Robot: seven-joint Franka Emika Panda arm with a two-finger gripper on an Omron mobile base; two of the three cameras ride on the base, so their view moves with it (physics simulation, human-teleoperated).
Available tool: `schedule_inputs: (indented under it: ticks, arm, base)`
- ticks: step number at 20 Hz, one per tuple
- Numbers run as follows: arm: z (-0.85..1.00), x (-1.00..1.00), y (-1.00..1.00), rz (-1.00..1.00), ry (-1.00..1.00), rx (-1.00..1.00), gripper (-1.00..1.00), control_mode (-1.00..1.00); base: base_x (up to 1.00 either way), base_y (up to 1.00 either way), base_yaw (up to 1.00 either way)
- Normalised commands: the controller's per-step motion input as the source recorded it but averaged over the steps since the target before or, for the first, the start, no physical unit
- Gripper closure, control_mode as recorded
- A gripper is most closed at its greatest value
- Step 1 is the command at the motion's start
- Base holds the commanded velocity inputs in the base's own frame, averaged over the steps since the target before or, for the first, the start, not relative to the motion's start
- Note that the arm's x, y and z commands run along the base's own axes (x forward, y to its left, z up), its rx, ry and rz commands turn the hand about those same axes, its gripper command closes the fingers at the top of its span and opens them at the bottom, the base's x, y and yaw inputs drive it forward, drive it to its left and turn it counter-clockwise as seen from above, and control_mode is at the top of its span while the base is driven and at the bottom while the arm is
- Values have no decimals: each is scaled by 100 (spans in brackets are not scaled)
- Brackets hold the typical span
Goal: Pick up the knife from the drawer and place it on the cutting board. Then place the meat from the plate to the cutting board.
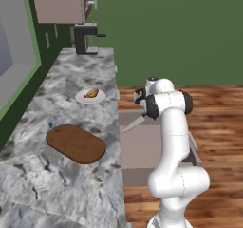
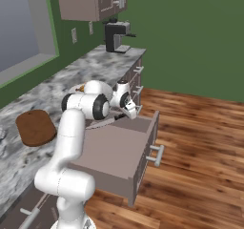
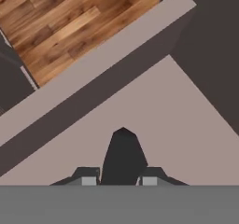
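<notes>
My gripper point(image 1: 144, 112) hangs over the open mauve-brown drawer point(image 1: 142, 148), shut on the black handle of the knife point(image 3: 122, 155). The silver blade point(image 1: 132, 124) slants down-left toward the counter edge. In the hand view the handle stands between my two fingertips point(image 3: 88, 181) above the drawer floor point(image 3: 186, 125). On the counter, the dark reddish-brown cutting board point(image 1: 76, 143) lies near me. Farther back, the white plate point(image 1: 81, 98) carries the golden-brown meat point(image 1: 92, 93). From the right base view, the board point(image 2: 35, 127) lies left of the arm, and the gripper point(image 2: 131, 110) is above the drawer point(image 2: 119, 151).
The grey marble counter point(image 1: 71, 184) runs along the left, with a black coffee machine point(image 1: 86, 38) at its far end under a wall cabinet. The drawer's silver bar handle point(image 2: 157, 155) juts out over the wooden floor point(image 2: 200, 147). A window is on the left wall.
</notes>
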Motion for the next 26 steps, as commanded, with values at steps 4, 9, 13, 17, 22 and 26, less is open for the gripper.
schedule_inputs:
  ticks: [4,9,13,17,22,26]
  arm:
    - [72,-57,-80,3,-14,-2,100,-100]
    - [100,-36,-19,-1,-7,0,100,-100]
    - [100,-82,-3,-7,-32,0,100,-100]
    - [100,-95,0,-9,-49,0,100,-100]
    - [87,-100,3,-15,-35,1,100,-100]
    - [60,-100,10,-31,-10,5,100,-100]
  base:
    - [0,0,0]
    - [0,0,0]
    - [0,0,0]
    - [0,0,0]
    - [0,0,0]
    - [0,0,0]
